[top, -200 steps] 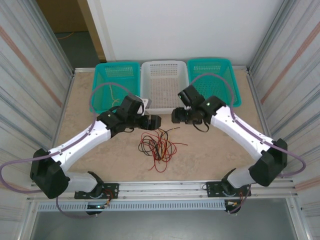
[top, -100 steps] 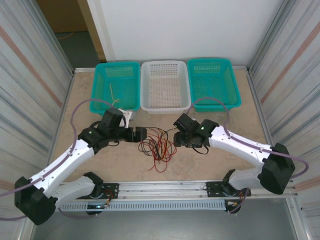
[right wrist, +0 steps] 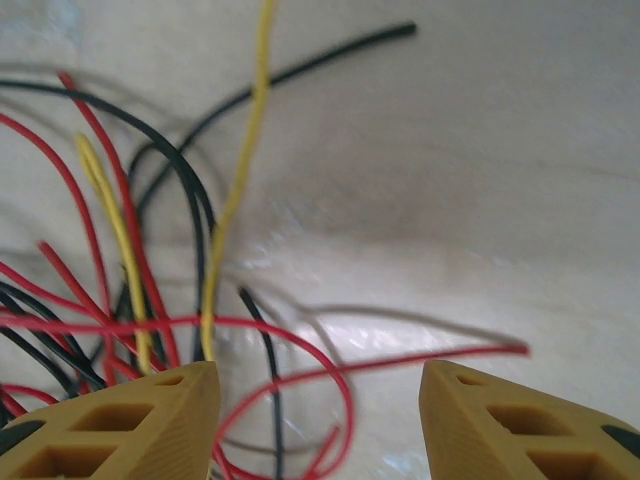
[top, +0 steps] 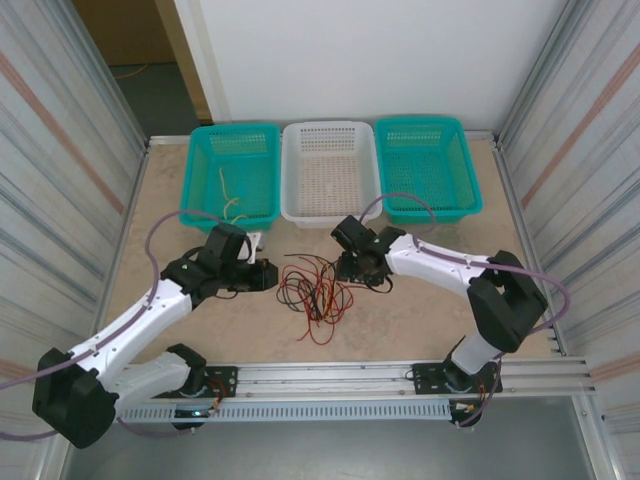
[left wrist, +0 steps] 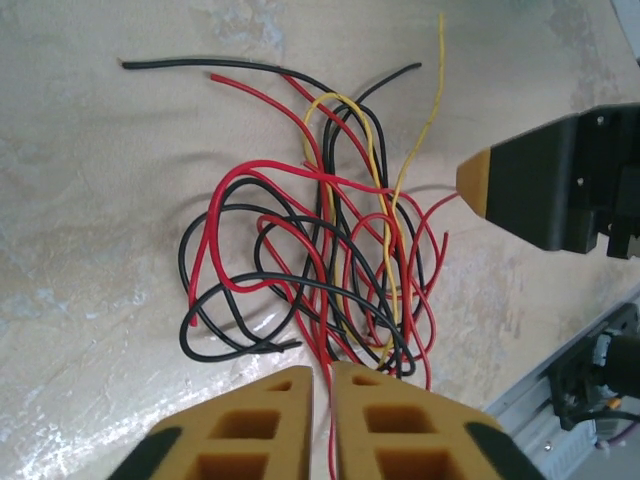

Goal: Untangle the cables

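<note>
While the thin red, black and pale yellow cables [top: 315, 290] lie as one crossed-over heap at the middle of the beige stone-look table [top: 410, 325], the task looks barely begun: loops of all three colours overlap, nothing pulled free from the pile. One lone pale yellow strand [top: 229, 197] sits inside the teal plastic basket [top: 200, 205] at 11 o'clock, so likely one wire is sorted already; the white mesh basket [top: 300, 210] at 12 and the second teal basket [top: 462, 185] at 1 o'clock look bare, hard to be sure. Left pincer [top: 272, 277] is at 9 o'clock of the heap, pads [left wrist: 280, 400] closed nearly flush, and a red strand [left wrist: 330, 445] shows through the slit between them, but it lies on the table below, so the pincer is pinching nothing. Right pincer [top: 345, 265] is at 1 o'clock of the heap, jaws apart, its fingers [right wrist: 150, 420] straddling red and black loops, gripping nothing. Left to do, by my read: draw out each strand singly and clear the rest of the heap.
</note>
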